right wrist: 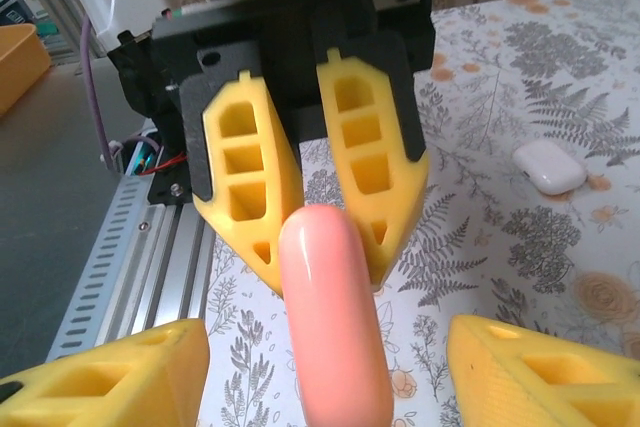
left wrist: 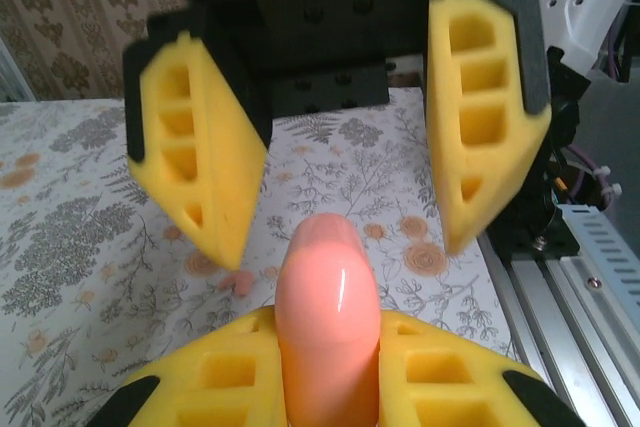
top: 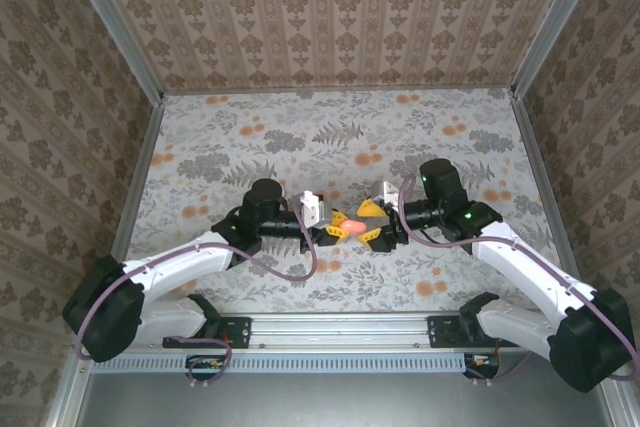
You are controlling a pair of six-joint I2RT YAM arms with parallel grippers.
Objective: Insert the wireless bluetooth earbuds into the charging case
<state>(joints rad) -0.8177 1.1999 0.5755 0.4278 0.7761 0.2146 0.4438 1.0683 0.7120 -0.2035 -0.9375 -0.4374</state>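
My left gripper (top: 334,228) is shut on a glossy pink pill-shaped charging case (top: 347,228), held above the table. In the left wrist view the case (left wrist: 328,297) sticks out between my yellow fingers (left wrist: 225,377), lid closed. My right gripper (top: 372,222) faces it, open, with its fingers (left wrist: 210,162) wide apart on either side of the case's free end and not touching it. In the right wrist view the case (right wrist: 333,327) runs between those spread fingers (right wrist: 110,372). Two tiny pinkish pieces, apparently the earbuds (left wrist: 237,282), lie on the table below.
A small white case (right wrist: 550,165) lies closed on the floral tablecloth (top: 300,137) beyond the grippers. The aluminium rail (top: 340,329) runs along the near edge. Patterned walls enclose the table on three sides.
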